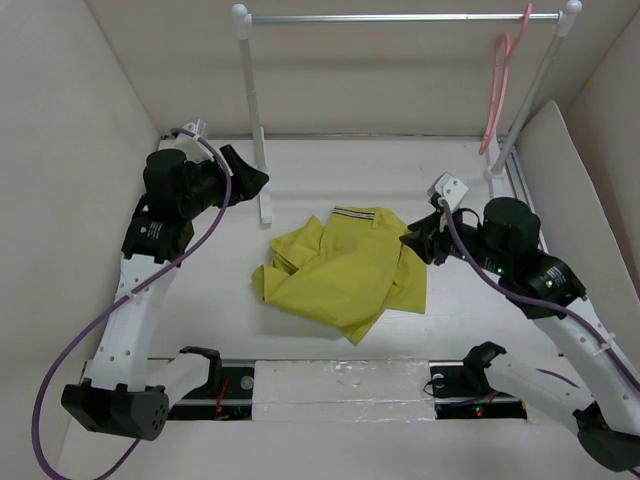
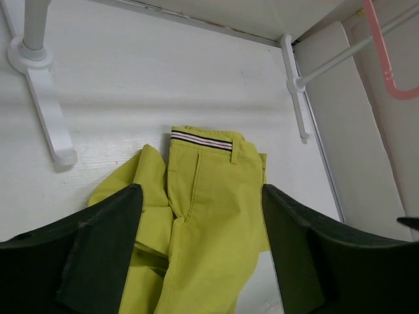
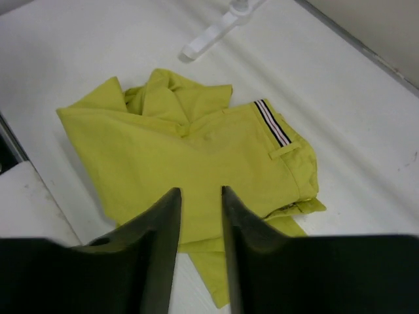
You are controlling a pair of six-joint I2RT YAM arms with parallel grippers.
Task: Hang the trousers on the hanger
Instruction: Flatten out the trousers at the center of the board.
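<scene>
- The trousers (image 1: 345, 270), mustard yellow-green, lie crumpled and partly folded in a heap on the white table (image 1: 220, 300), about midway between the two arms.
- Their waistband (image 1: 362, 213), edged with dark and white stripes, lies at the far side of the heap, towards the rack. The left wrist view shows the band flat and facing up (image 2: 201, 139).
- The hanger (image 1: 497, 90), thin and pale pink, hangs by its hook from the right end of the rack's rail (image 1: 400, 17). It is well apart from the trousers and carries nothing.
- The left gripper (image 1: 250, 180) is on the far left side of the heap, near the rack's left foot (image 1: 266, 205). In its own view the dark fingers (image 2: 98, 255) stand wide apart with the cloth showing between them, and they hold nothing.
- The right gripper (image 1: 415, 243) is at the right edge of the trousers. Its fingers (image 3: 157, 248) are parted by a narrower gap above the cloth and clamp nothing. The tips do not touch the fabric.
</scene>
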